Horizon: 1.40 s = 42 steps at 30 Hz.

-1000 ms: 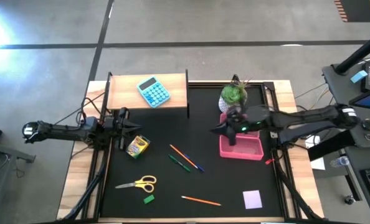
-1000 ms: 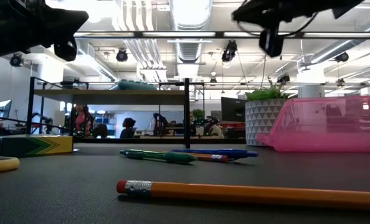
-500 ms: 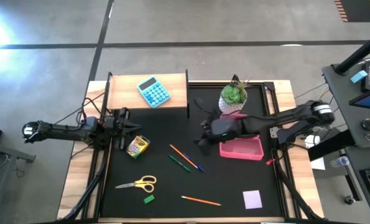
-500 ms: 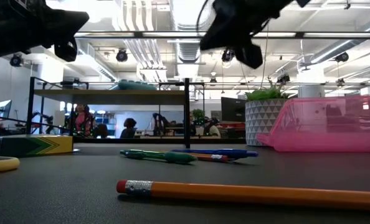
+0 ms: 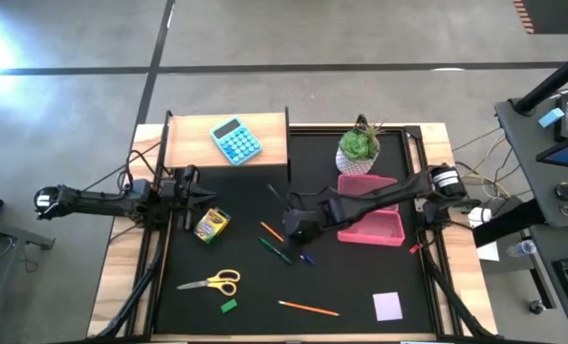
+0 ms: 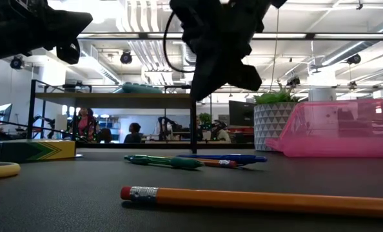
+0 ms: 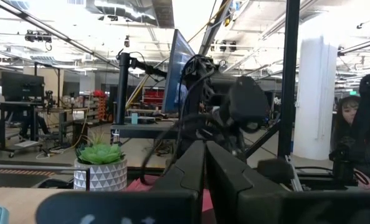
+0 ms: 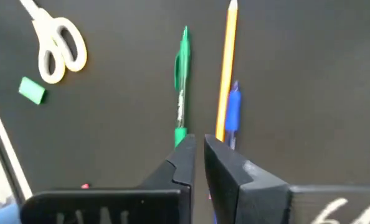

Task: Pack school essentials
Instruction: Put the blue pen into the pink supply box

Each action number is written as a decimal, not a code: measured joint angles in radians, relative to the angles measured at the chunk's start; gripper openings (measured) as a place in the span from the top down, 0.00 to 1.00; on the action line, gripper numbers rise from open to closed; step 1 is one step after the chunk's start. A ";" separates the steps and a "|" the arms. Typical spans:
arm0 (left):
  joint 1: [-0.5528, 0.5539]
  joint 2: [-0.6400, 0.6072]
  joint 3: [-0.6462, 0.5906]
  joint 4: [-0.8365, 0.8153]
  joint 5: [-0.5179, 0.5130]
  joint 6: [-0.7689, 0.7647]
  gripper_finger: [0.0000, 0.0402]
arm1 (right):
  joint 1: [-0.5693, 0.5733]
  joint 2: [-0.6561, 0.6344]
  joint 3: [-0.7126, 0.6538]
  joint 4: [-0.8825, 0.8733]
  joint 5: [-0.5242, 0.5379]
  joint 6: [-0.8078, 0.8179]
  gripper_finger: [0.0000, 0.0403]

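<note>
My right gripper (image 5: 296, 229) hangs over the middle of the black mat, its jaws almost pressed together with only a sliver of gap and nothing between them. Just below my fingertips (image 8: 186, 149) lie the green pen (image 8: 181, 87), the orange pencil (image 8: 226, 68) and, tucked against the pencil, the blue pen (image 8: 233, 112), all side by side on the mat. A little farther off sit the yellow-handled scissors (image 8: 57, 43) and the small green eraser (image 8: 32, 90). A second orange pencil (image 5: 309, 308) lies near the mat's front edge, with the lilac notepad (image 5: 387, 306) toward the front right corner. The pink box (image 5: 372, 227) is beside my arm, in front of the potted plant (image 5: 359, 145). My left gripper (image 5: 190, 194) waits at the mat's left edge, jaws shut, just beside the crayon box (image 5: 210, 225). The blue calculator (image 5: 236, 140) rests on the wooden shelf (image 5: 184, 143).
</note>
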<state>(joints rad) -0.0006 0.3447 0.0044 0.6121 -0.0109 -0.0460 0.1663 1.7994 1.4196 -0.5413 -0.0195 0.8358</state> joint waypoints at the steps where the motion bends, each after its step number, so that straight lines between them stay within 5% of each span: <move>1: 0.000 0.000 0.000 0.000 0.000 0.000 1.00 | 0.000 0.014 0.003 -0.004 -0.011 0.014 0.92; 15: 0.000 0.001 0.000 0.000 0.000 0.000 1.00 | 0.017 0.082 0.017 -0.029 0.035 0.212 0.64; 42: 0.000 0.002 0.000 0.000 0.000 0.000 1.00 | 0.037 0.200 0.090 -0.149 0.155 0.131 0.64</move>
<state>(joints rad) -0.0006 0.3466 0.0044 0.6125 -0.0108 -0.0460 0.2031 1.9995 1.5101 -0.6908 0.1358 0.9665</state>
